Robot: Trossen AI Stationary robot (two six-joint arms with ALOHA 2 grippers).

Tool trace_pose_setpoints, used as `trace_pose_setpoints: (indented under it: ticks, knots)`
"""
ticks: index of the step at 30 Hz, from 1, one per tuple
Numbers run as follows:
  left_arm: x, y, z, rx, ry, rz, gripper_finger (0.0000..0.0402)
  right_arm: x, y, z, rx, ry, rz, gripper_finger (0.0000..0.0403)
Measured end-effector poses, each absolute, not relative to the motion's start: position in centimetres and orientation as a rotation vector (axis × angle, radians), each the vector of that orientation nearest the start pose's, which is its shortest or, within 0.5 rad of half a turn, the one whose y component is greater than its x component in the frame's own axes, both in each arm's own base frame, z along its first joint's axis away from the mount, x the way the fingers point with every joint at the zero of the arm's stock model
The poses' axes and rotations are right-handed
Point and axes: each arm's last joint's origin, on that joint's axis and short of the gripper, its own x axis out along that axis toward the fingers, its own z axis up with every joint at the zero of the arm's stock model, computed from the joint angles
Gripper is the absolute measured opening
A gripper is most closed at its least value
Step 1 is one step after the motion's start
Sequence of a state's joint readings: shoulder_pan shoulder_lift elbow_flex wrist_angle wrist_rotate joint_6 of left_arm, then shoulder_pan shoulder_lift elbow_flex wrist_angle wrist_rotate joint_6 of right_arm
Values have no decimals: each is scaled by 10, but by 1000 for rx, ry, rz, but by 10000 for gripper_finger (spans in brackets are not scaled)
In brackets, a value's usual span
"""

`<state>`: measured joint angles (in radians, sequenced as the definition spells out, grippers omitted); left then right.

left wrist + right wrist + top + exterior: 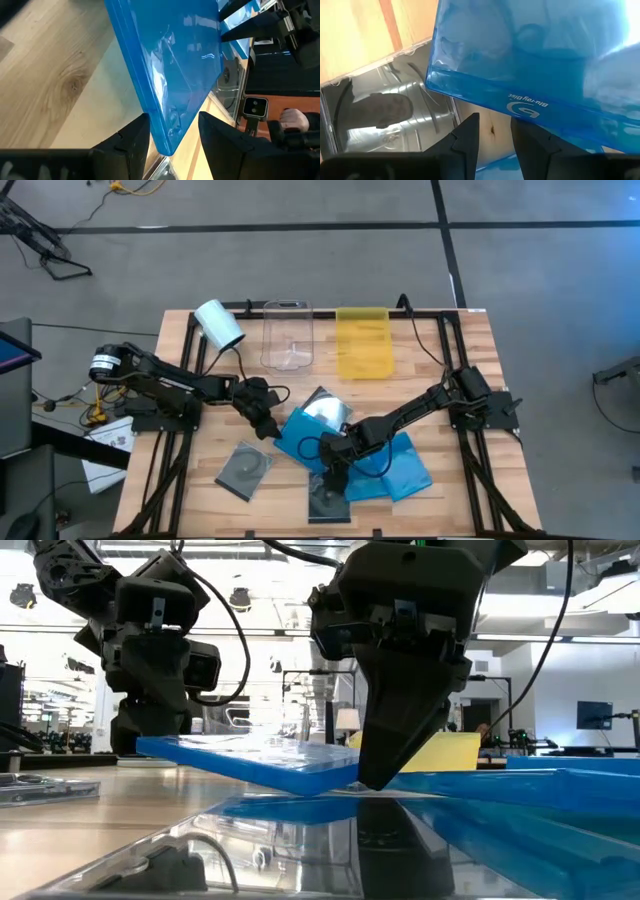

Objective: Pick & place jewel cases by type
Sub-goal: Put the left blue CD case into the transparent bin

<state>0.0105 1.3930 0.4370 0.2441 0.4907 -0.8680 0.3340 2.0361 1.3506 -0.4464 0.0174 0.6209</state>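
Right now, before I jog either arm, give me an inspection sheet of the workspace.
Surface: wooden table with a black frame.
Job's things: blue jewel case lifted level off the table; further blue cases heaped at the middle; grey cases with discs, one toward the left arm's side, one at the front edge.
Clutter: white roll, clear tray, yellow tray along the far edge.
Grippers: left gripper is part open around the lifted blue case's edge; right gripper sits at the same case's other end, grip unclear.
Cables: black cable looped over the blue cases.
Surroundings: grey floor; a hand shows beyond the table.
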Motion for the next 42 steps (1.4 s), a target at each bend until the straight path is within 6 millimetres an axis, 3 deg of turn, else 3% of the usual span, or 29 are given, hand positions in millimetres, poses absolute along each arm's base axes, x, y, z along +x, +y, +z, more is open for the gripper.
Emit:
trace_pose_setpoints:
  ticks: [24,42]
  knots:
    - [238,-12,142,-979,812,-199,160,379,128,140,329,1205,-155,107]
    - [238,-12,143,-1006,804,-173,160,381,130,141,250,1193,-70,107]
